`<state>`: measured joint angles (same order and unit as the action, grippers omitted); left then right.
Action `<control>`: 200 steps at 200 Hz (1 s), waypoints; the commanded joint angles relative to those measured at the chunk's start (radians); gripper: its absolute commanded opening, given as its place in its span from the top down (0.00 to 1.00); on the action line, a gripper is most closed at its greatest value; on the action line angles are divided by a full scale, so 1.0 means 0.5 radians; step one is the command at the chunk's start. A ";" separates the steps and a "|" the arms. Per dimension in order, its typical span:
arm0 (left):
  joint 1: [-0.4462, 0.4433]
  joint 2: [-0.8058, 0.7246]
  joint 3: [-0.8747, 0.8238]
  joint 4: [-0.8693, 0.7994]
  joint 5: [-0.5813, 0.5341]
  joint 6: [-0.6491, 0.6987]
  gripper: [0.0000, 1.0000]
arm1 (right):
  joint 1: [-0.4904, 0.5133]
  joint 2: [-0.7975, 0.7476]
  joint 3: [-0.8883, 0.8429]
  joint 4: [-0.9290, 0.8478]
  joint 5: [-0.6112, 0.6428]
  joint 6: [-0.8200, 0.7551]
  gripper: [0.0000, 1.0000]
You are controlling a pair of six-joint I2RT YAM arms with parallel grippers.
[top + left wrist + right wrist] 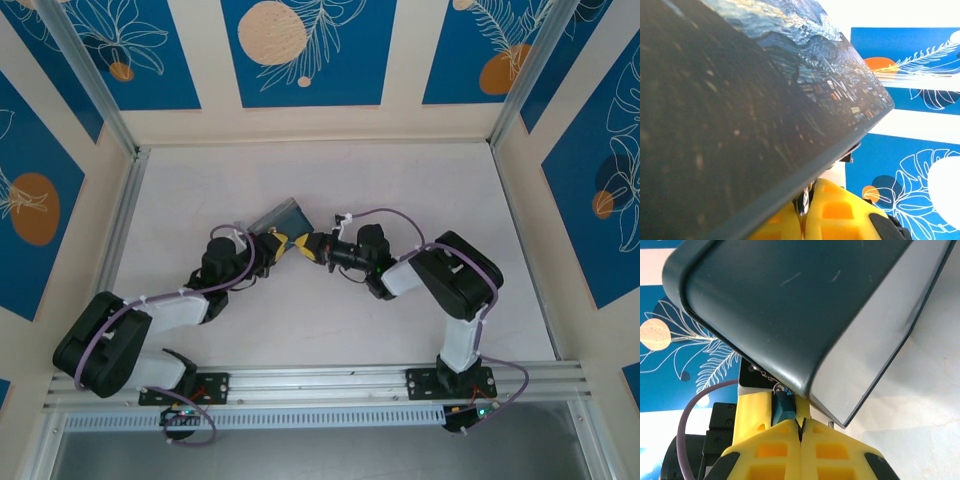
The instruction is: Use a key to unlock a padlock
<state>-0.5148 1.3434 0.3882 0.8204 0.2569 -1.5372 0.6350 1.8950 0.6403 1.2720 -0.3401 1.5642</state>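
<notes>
Blue panels printed with white leaves and orange discs are lining the cream walls around a pale table (420, 200). The two arms are reaching in from its near edge and meeting around its middle, slightly left of centre. There the left gripper (285, 242) and the right gripper (311, 247) are pointing at each other, tips almost touching, just on the near-edge side of the Starry-Night box (283, 215). In the left wrist view the box (740, 100) is looming dark and blurred over the left gripper (807, 202). Its yellow fingers (840, 215) are pressing together, with a thin sliver of silvery metal (804, 202) showing in the seam between them (too blurred to say what it belongs to). In the right wrist view the right gripper (800, 427) is sitting with its yellow fingers (830, 450) clenched flush against each other, and I cannot tell whether anything thin is being pinched in that seam. The padlock (784, 407), a small teal block, is sitting just beyond those fingertips, a little left of the seam. It is tucking under the rounded lower edge of the box (790, 305) and lying against a yellow finger on its left
</notes>
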 commanded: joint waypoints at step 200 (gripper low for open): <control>-0.114 -0.192 0.032 0.472 0.244 -0.024 1.00 | -0.055 0.260 0.238 0.252 -0.286 0.250 1.00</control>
<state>-0.5175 1.3083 0.3820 0.8528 0.2012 -1.5639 0.6003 2.0010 0.7212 1.4445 -0.4568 1.6577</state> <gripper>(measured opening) 0.058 0.034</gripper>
